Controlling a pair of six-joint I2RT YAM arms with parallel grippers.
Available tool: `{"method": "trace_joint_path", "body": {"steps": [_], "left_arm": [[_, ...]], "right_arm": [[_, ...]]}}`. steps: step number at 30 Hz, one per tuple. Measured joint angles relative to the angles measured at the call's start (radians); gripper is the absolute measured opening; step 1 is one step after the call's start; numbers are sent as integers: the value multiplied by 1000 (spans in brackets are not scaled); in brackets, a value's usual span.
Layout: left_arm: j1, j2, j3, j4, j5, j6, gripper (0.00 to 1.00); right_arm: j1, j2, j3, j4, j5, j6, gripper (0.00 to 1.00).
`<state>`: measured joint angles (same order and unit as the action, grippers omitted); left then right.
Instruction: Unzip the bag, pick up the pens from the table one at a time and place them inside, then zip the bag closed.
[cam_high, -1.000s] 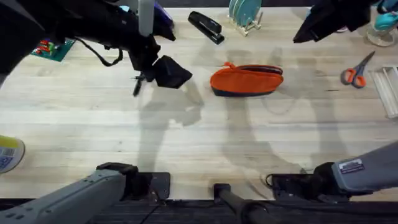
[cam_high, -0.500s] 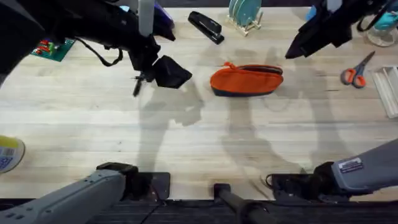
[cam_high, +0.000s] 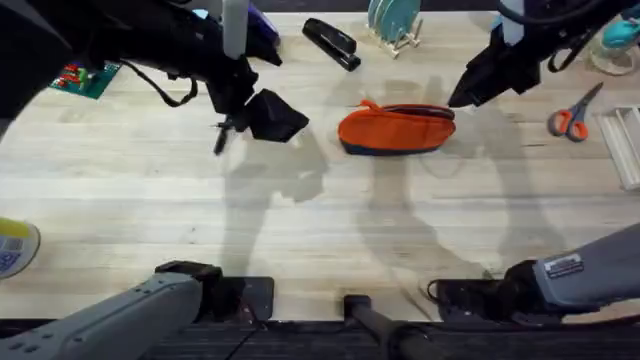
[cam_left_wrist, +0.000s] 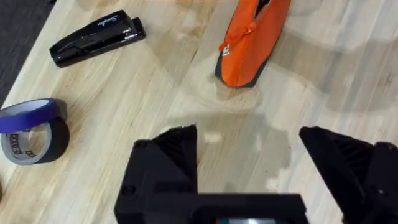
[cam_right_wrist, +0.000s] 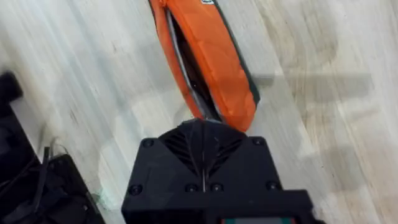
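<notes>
the bag (cam_high: 397, 129) lies on the table (cam_high: 320, 220), zipper partly parted along its top. my right gripper (cam_high: 462, 98) hangs just beside the bag's right end, fingers pressed together with nothing between them. my left gripper (cam_high: 262, 116) hovers well apart from the bag, to its left, fingers spread wide and empty. the stapler (cam_high: 330, 43) lies beyond the bag, the scissors (cam_high: 573, 114) far to its right.
</notes>
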<state>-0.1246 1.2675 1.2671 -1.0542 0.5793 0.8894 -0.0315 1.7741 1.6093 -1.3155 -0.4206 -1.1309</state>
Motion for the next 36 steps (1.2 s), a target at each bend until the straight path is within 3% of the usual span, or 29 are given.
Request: {"method": "trace_joint_path", "body": {"steps": [10, 36], "left_arm": [[0, 0, 0, 0, 0, 0, 993], [0, 0, 0, 0, 0, 0, 995]], "right_arm": [[0, 7, -2, 18, -34, 0, 30], [8, 196, -2, 19, -51, 0, 30]]}}
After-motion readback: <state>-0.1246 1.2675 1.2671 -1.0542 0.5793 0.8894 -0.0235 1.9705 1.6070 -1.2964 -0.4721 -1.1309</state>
